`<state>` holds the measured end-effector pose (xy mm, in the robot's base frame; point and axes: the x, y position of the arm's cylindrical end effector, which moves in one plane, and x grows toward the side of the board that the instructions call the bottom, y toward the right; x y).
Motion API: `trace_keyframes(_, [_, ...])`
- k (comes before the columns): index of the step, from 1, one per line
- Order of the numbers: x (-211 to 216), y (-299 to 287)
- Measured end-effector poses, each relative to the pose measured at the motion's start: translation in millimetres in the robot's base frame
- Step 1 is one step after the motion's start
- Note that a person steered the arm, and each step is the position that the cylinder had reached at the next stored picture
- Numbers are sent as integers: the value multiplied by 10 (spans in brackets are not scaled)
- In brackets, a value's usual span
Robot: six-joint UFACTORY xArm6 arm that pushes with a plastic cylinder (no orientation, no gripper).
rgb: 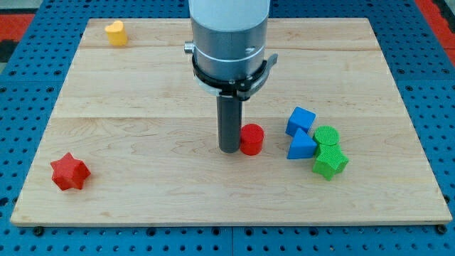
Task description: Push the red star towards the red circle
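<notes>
Claw: none fitted, so no open-or-closed to call; my tip sits touching the red circle at its 9 o'clock | red star far off at the table's 8 o'clock corner | push looks not yet begun, whole run left.

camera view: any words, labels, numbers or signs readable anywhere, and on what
None: no text, label, number or sign shows anywhere.
The wooden board, the red star, the red circle, the other blocks and the arm above my tip are all unmarked.
</notes>
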<state>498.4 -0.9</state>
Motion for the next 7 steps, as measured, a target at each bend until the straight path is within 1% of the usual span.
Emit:
trace_keyframes(1, [-110,319])
trace_keyframes(2, [-61,668])
trace_keyframes(3, [-71,92])
trace_keyframes(4, [-194,-651])
trace_keyframes(5, [-112,-1576])
trace_keyframes(6, [-46,-2626])
trace_keyframes(7, [322,-3036])
